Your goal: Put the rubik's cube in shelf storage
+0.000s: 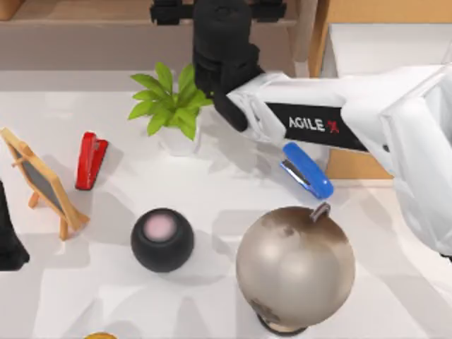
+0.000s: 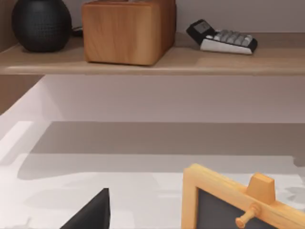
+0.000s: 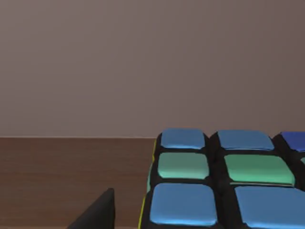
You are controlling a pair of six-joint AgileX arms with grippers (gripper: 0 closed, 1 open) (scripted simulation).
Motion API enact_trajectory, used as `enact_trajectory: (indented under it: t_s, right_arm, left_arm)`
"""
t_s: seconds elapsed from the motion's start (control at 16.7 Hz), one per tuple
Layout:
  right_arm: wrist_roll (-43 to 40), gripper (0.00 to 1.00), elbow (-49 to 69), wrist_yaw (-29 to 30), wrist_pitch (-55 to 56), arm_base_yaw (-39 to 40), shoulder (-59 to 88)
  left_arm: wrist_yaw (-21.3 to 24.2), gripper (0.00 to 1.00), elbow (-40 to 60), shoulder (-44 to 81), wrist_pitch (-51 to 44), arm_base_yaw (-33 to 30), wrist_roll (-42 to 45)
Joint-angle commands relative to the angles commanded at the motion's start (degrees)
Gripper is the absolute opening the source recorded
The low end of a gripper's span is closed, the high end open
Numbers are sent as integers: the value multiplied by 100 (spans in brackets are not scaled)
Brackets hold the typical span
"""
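Risk lies mostly in the withdrawal. The cube (image 3: 224,186) rests on the shelf (image 3: 71,176) board, and the right gripper (image 1: 219,28) is reached in over the shelf from the worktop's far edge. Its one visible finger (image 3: 97,214) stands clear of the cube, so the jaws are judged apart. If the arm is drawn back crooked, the cube could be dragged off the front edge, or the plant (image 1: 169,102) just beside the arm could be knocked. The cube's seating is given by the right wrist view, the arm's closeness to the plant by the top view. The left arm (image 1: 8,240) is parked at the worktop's left edge.
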Motion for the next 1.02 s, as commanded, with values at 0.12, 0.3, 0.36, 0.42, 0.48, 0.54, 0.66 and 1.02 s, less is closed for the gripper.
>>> enact_trajectory:
  t_s: [0.12, 0.3, 0.36, 0.42, 0.48, 0.54, 0.66, 1.02]
  right_arm:
    - [0, 100, -2, 0, 1, 22, -2]
    - [-241, 100, -343, -83, 248, 32, -256]
    - [-400, 100, -568, -136, 409, 36, -416]
    - [-593, 100, -840, -200, 603, 40, -606]
    - [-818, 100, -1158, -272, 826, 41, -822]
    - [-1071, 100, -1516, -353, 1075, 40, -1058]
    - [-1656, 100, -2338, -531, 1638, 26, -1575]
    - [-3817, 100, -5300, -1105, 3565, -156, -3158]
  left_arm:
    - [0, 100, 0, 0, 0, 0, 0]
    - [0, 100, 0, 0, 0, 0, 0]
    - [0, 100, 0, 0, 0, 0, 0]
    - [0, 100, 0, 0, 0, 0, 0]
    - [0, 100, 0, 0, 0, 0, 0]
    - [0, 100, 0, 0, 0, 0, 0]
    - [0, 100, 0, 0, 0, 0, 0]
    - [0, 100, 0, 0, 0, 0, 0]
